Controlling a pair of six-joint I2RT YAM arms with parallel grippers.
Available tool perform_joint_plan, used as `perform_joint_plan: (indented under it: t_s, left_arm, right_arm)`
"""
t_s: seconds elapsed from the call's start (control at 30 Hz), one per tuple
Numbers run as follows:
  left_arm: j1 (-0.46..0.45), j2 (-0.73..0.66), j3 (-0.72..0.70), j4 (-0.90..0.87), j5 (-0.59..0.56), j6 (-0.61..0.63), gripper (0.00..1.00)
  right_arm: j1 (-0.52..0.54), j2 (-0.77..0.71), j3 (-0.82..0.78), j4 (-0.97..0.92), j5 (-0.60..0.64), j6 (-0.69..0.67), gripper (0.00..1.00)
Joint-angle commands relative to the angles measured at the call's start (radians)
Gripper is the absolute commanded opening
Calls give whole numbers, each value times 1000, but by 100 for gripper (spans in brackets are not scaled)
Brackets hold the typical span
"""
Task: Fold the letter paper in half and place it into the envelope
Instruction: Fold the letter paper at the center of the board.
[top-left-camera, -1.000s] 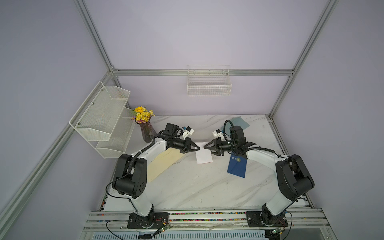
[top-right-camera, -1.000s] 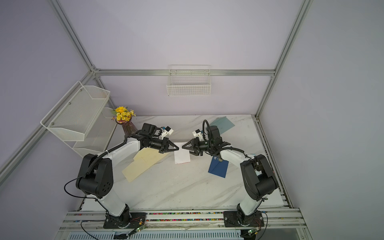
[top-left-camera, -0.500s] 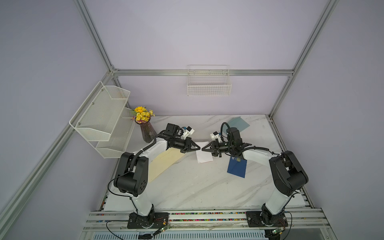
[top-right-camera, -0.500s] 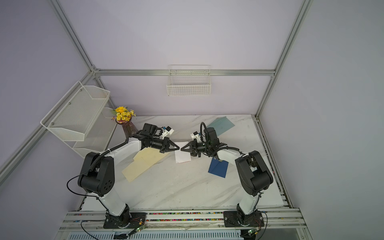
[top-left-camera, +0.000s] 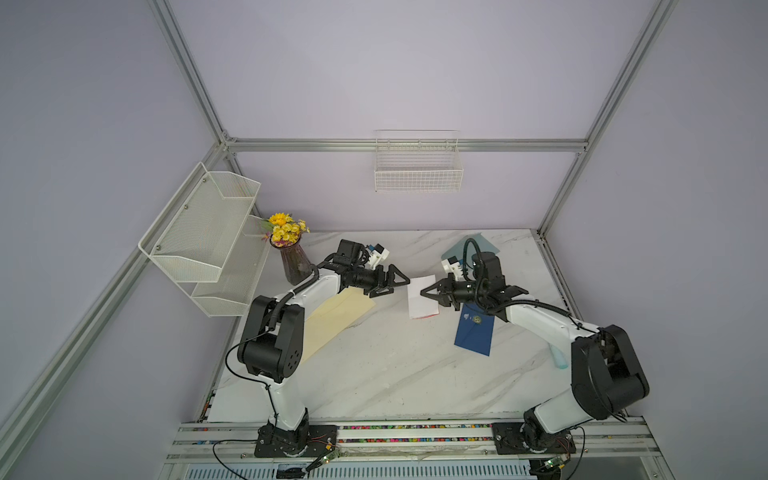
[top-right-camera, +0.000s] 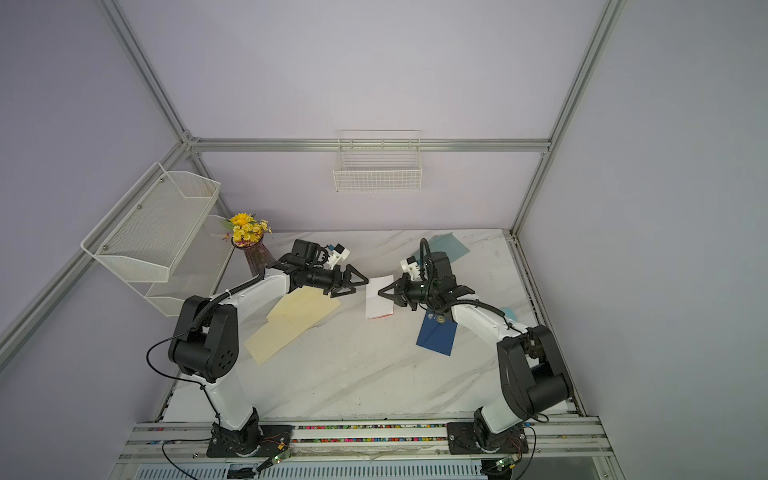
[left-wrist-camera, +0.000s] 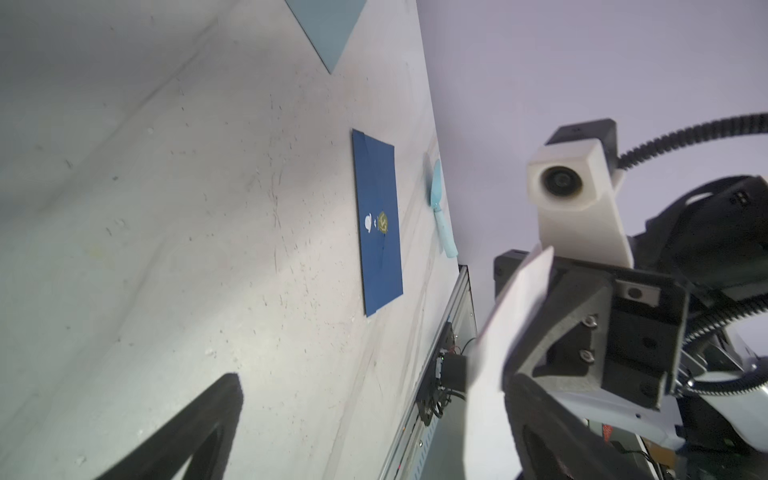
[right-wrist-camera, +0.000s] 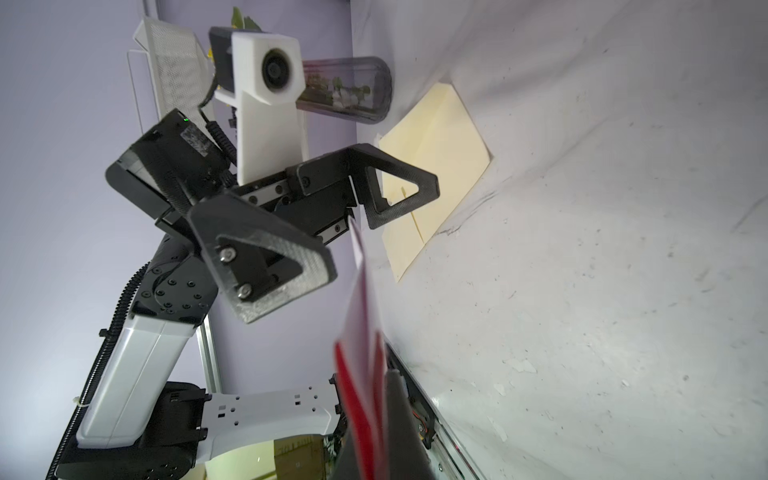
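- White wire-mesh shelf (top-left-camera: 199, 232) hangs at your far left. A vase of yellow flowers (top-left-camera: 293, 262) stands just beside it at the tabletop's (top-left-camera: 395, 365) back corner. Neither concerns the job.
- A cream envelope (top-left-camera: 332, 320), possibly two overlapping, lies flat under the left arm.
- Your left gripper (top-left-camera: 395, 286) has its jaws spread wide and holds nothing. Its tips hang just beside the paper's left edge.
- The letter paper (top-left-camera: 420, 297), white with red on one face, is raised off the tabletop between the two arms. The right wrist view shows it doubled over, so I judge the fold made.
- Your right gripper (top-left-camera: 424, 292) is clamped tight on the paper's right edge and carries it alone.
- By my reading you stand between folding and inserting. The next move calls for the free left gripper to hold an envelope's mouth open. The right then slides the paper in, fold first, keeping it level so the leaves don't splay.
- A navy envelope (top-left-camera: 473, 334) lies flat under the right arm and looks the nearer target. I cannot tell whether its flap is open.
- That navy envelope bears a small white mark and a round gold seal. I can read no writing there or anywhere else.
- A pale blue tool (top-left-camera: 559, 359) rests at the tabletop's right edge, well apart from the work.
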Motion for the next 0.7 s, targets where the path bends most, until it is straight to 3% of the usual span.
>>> perform_joint_plan:
  t_s: [0.0, 0.3, 0.67]
  left_arm:
    - [-28, 56, 97, 41, -129, -16, 100]
    - [-75, 304, 406, 40, -279, -37, 100]
    - [-134, 637, 848, 101, -454, -54, 100]
  right_arm:
    - [-26, -104, -31, -140, 145, -47, 0]
    - [-95, -333, -61, -312, 314, -53, 0]
    - [-133, -517, -162, -481, 374, 18, 0]
